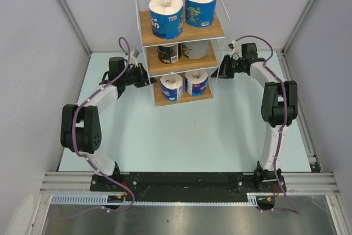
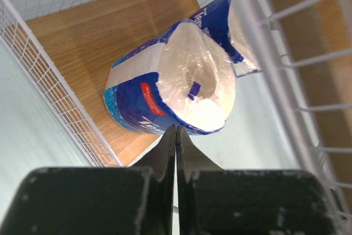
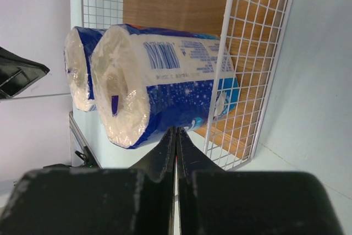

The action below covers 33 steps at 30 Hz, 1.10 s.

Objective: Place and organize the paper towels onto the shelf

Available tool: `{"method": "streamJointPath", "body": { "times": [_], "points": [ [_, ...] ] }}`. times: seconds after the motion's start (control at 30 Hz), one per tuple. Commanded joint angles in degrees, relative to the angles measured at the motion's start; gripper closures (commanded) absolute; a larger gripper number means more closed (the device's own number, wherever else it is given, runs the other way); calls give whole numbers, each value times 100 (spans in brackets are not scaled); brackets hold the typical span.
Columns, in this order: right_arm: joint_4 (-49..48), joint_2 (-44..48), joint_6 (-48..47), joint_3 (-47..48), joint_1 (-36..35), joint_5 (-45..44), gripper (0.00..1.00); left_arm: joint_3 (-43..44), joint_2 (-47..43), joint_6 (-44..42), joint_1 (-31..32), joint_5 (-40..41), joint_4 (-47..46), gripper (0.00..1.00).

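Note:
The shelf [image 1: 147, 28] stands at the back middle of the table and holds six paper towels. Two blue-wrapped rolls [image 1: 165, 15] [image 1: 200, 5] stand on the top board. A dark-wrapped roll [image 1: 169, 53] and a grey-wrapped roll [image 1: 195, 50] are on the middle board. Two blue rolls [image 1: 171, 87] [image 1: 196, 82] are on the bottom board. My left gripper [image 1: 144, 75] is shut and empty at the shelf's left side, its tips [image 2: 176, 131] just short of a blue roll [image 2: 176, 81]. My right gripper [image 1: 217, 72] is shut and empty at the right side, its tips [image 3: 176, 133] just beside a blue roll [image 3: 159, 89].
Grey walls close the table at the left, back and right. The shelf's wire side panels [image 2: 60, 97] [image 3: 247, 64] stand close to both grippers. Pale blue tabletop [image 1: 181, 136] lies in front of the shelf. A metal rail [image 1: 187, 182] runs along the near edge.

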<state>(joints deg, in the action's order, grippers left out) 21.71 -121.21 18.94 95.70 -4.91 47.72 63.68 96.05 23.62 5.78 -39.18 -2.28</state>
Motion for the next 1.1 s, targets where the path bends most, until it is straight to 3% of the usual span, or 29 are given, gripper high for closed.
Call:
{"method": "streamJointPath", "body": {
  "times": [0.0,0.4,1.07],
  "points": [
    [149,-87,-154,282,-54,132,100,303,194,-252,28,-72,184,100],
    [360,-254,-347,361,-98,228,100,399,757,-156,116,-371,176,100],
    [553,-614,-417,783,-423,334,100,452,942,-76,151,-503,44,100]
  ]
}}
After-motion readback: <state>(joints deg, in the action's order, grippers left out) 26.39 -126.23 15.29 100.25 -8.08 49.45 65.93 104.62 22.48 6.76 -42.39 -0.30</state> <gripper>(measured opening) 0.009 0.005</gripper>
